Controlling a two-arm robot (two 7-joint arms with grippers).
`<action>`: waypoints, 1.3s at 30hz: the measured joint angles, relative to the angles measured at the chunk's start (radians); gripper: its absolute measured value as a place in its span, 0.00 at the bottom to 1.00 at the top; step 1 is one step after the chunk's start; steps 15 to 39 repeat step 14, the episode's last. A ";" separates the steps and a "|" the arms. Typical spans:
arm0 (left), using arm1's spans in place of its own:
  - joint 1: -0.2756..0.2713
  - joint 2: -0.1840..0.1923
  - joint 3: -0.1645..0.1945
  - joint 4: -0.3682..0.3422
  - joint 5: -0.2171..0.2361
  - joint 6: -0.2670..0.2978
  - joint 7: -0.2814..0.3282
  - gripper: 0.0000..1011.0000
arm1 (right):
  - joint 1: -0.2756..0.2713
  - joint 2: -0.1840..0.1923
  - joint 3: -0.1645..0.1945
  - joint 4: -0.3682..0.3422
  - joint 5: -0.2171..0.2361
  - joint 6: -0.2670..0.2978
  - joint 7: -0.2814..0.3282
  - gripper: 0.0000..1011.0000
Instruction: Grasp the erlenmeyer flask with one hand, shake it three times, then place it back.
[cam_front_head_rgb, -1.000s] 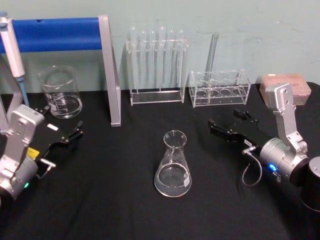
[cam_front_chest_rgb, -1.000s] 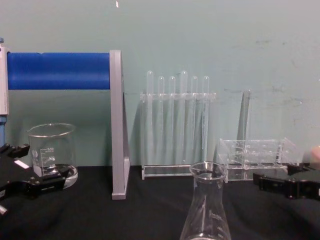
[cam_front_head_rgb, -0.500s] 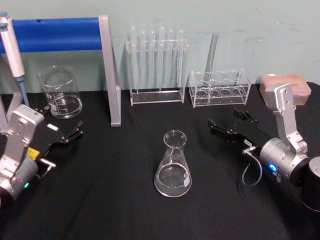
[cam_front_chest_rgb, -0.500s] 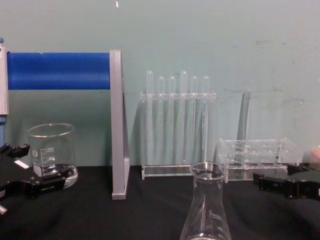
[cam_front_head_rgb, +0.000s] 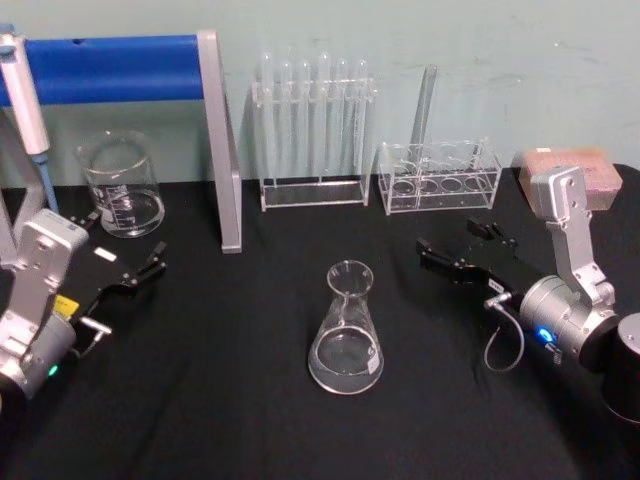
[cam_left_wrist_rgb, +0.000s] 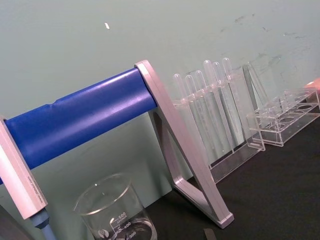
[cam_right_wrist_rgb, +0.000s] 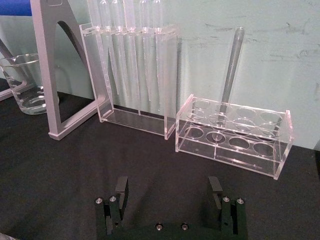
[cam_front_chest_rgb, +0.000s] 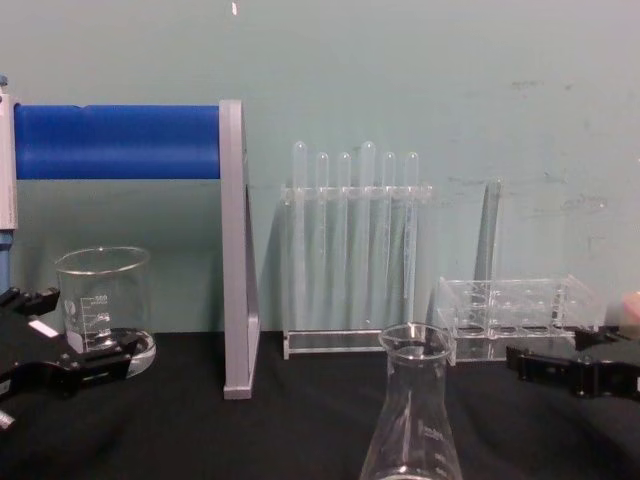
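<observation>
Erlenmeyer flask (cam_front_head_rgb: 346, 330) stands upright at mid-table on the black cloth, between my two arms, touched by neither. Clear glass: likely light, rigid, slick, breakable. I'd judge the narrow neck below the flared rim the safest hold, since the sloped wall would slide out of flat jaws. My right gripper (cam_front_head_rgb: 468, 247) hovers to the flask's right, fingers spread wide, holding nothing. My left gripper (cam_front_head_rgb: 125, 262) waits at the left by the beaker (cam_front_head_rgb: 122, 184), also apart and empty.

A lab bench; test tube rack (cam_front_head_rgb: 312, 130), beaker (cam_front_head_rgb: 122, 186), erlenmeyer flask (cam_front_head_rgb: 346, 330).
</observation>
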 joint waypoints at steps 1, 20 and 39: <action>0.000 0.000 0.000 0.000 0.000 0.000 0.000 0.99 | 0.000 0.000 0.000 0.000 0.000 0.000 0.000 0.99; 0.000 0.000 0.000 0.000 0.000 0.000 0.000 0.99 | 0.000 0.000 0.000 0.000 0.000 0.000 0.000 0.99; 0.000 0.000 0.000 0.000 0.000 0.000 0.000 0.99 | 0.000 0.000 0.000 0.000 0.000 0.000 0.000 0.99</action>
